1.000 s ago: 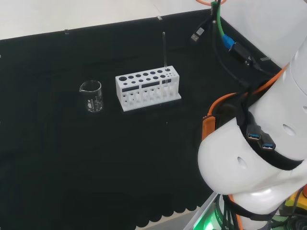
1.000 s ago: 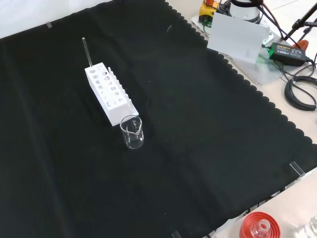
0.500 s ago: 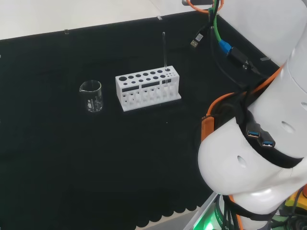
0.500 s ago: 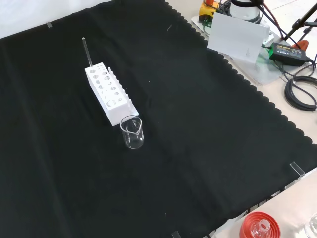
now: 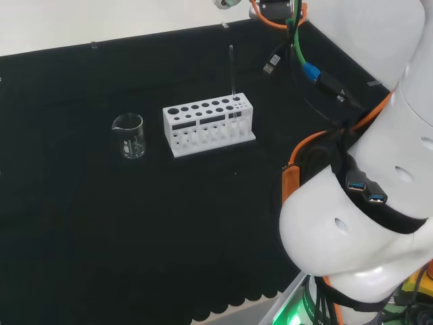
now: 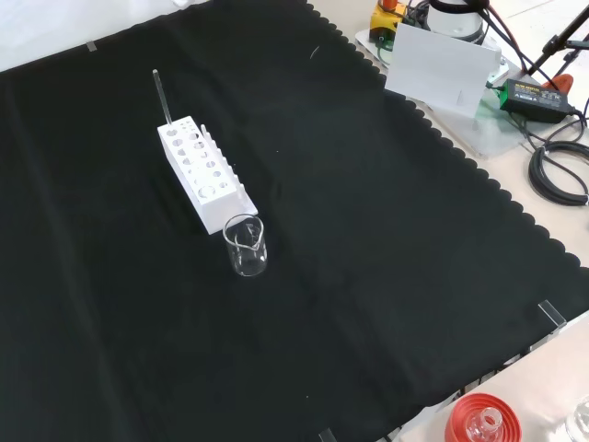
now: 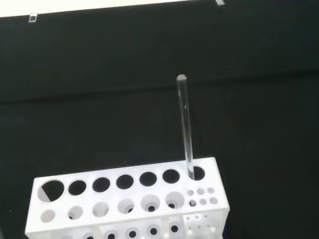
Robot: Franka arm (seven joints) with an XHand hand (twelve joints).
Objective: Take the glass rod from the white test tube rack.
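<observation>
Front view, near to far: clear beaker (image 6: 246,246) is standing nearest on the black cloth (image 6: 386,276), just beside the white test tube rack (image 6: 204,175). Glass rod (image 6: 162,98) is standing upright in the rack's far end hole, nothing touching it. Hand's fingers: cannot tell whether spread or curled.
</observation>
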